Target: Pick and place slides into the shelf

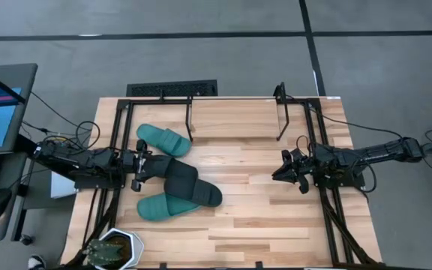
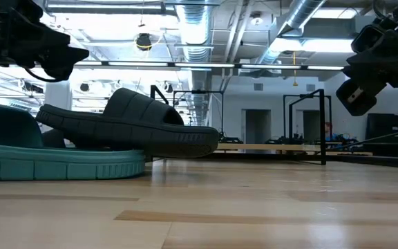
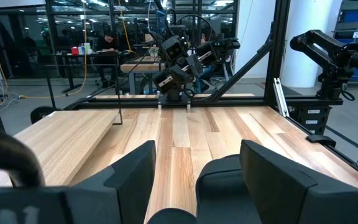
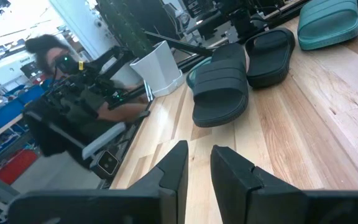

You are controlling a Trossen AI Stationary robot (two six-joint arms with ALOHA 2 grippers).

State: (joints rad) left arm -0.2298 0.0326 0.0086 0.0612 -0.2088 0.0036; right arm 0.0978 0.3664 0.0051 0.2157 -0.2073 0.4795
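Observation:
Four slides lie at the table's left. One teal slide (image 1: 163, 139) sits apart toward the far edge. The other teal slide (image 1: 160, 207) (image 2: 47, 162) carries a black slide (image 1: 199, 192) (image 2: 137, 128) resting across it. The second black slide (image 1: 169, 170) (image 3: 219, 180) lies beside my left gripper (image 1: 142, 169) (image 3: 197, 180). That gripper is open and hovers level well above this slide's left end. My right gripper (image 1: 282, 168) (image 4: 199, 163) hangs over the table's right part, narrowly open and holding nothing. The shelf (image 1: 235, 99) stands at the far edge.
A black slotted grille (image 1: 172, 88) lies on the floor beyond the far edge. A white planter (image 1: 117, 247) (image 4: 157, 68) stands at the near left corner. Bare wood (image 1: 238, 165) stretches between the two grippers. A person sits in the room behind, seen in the left wrist view.

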